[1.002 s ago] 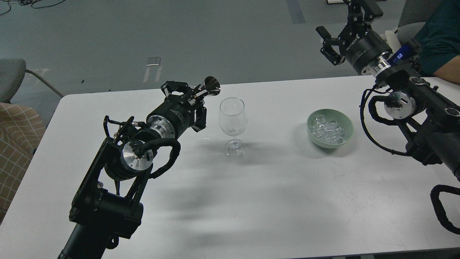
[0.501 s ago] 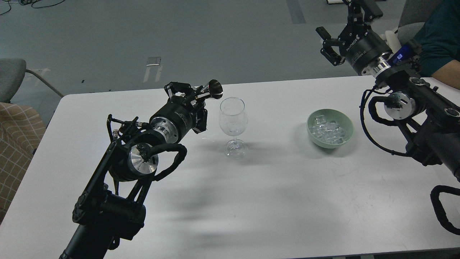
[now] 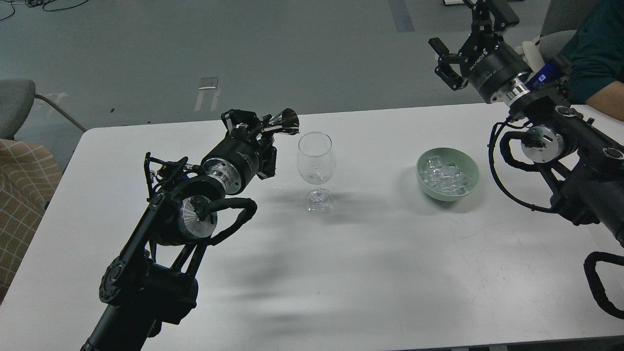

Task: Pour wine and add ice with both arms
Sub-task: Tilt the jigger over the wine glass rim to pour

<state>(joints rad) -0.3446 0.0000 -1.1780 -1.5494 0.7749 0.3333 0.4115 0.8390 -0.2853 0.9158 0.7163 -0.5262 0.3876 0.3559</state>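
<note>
A clear wine glass point(image 3: 316, 163) stands upright near the middle of the white table point(image 3: 370, 273); I see no coloured liquid in it. My left gripper point(image 3: 254, 130) is shut on a small shiny metal cup point(image 3: 285, 122), tilted on its side with its mouth beside the glass's rim on the left. A pale green bowl point(image 3: 471, 168) to the right holds a heap of clear ice cubes point(image 3: 444, 176). My right gripper point(image 3: 469, 38) is open and empty, raised high beyond the table's far edge, above and behind the bowl.
A person's arm in a dark teal sleeve point(image 3: 592, 48) rests at the table's far right corner. A grey chair point(image 3: 17, 105) and a checked cushion point(image 3: 22, 195) stand left of the table. My right arm's cables point(image 3: 507, 161) hang just right of the bowl.
My left arm has shifted a little right and down at the elbow, bringing the metal cup closer to the glass rim and tipping it further. The right gripper has barely moved.
</note>
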